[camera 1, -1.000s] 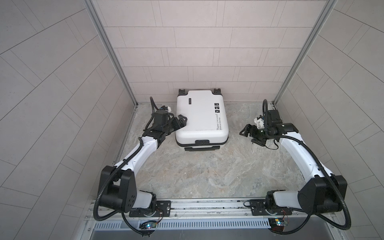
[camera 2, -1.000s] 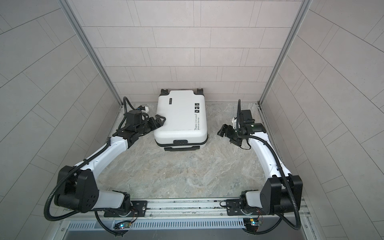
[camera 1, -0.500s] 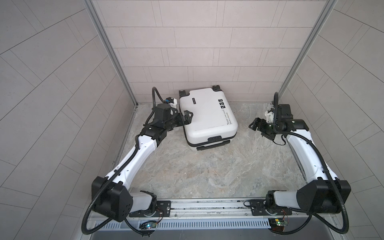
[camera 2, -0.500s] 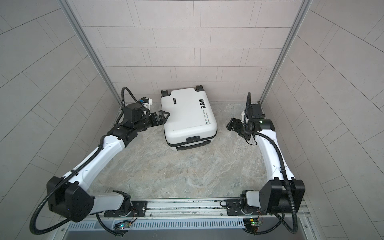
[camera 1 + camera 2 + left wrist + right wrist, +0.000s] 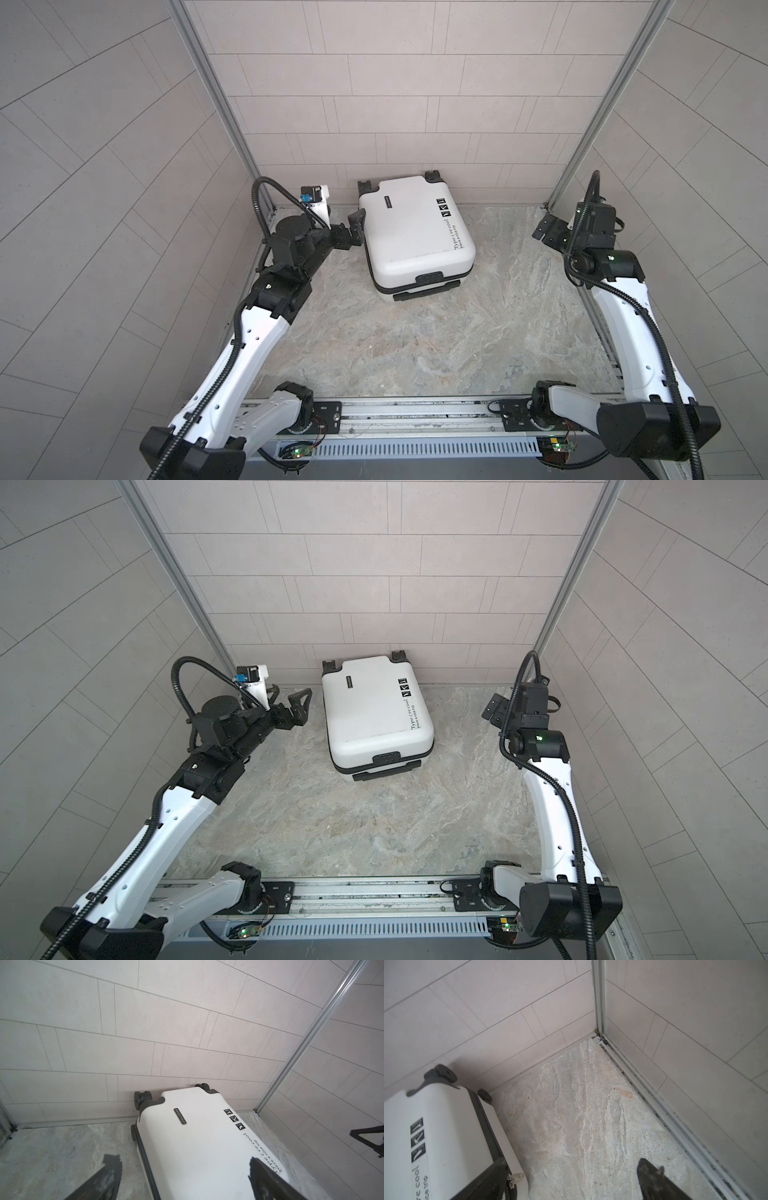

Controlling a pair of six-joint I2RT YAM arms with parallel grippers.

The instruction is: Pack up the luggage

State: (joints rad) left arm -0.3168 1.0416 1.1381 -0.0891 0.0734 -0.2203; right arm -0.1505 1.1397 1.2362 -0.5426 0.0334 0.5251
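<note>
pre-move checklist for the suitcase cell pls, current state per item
1. luggage open for packing: not ok. It is shut, lying flat, printed face up.
2. zip undone: cannot tell. Only a zip pull shows.
3. left claw open and empty: ok. It is beside the luggage near its middle.
4. right claw open and empty: ok. It is well apart from the luggage.
5. wheels clear of the back wall: cannot tell. They sit very close.
6. items to pack in view: not ok. None visible in any view.
</note>
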